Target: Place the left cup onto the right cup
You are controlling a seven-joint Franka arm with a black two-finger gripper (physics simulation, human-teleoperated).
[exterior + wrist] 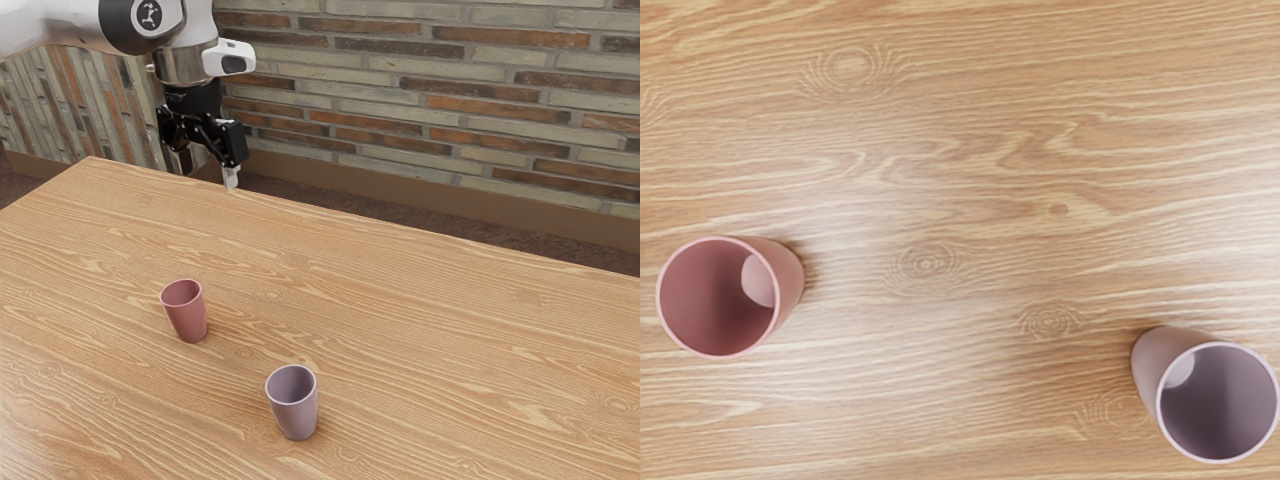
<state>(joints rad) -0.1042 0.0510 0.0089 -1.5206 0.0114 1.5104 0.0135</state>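
Pre-grasp: I am hovering my pincer (208,160) open and empty, well above and to one side of pink cup (184,310); next move probably descending to its rim.

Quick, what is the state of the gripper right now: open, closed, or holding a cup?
Gripper: open, holding nothing.

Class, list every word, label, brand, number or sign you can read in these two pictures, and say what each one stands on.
Words or numbers: none can be read.
Arm's joint cap: a small white emblem on black, a symbol only, with no legible letters.
Pink cup, purple cup, table, brick wall: no markings.
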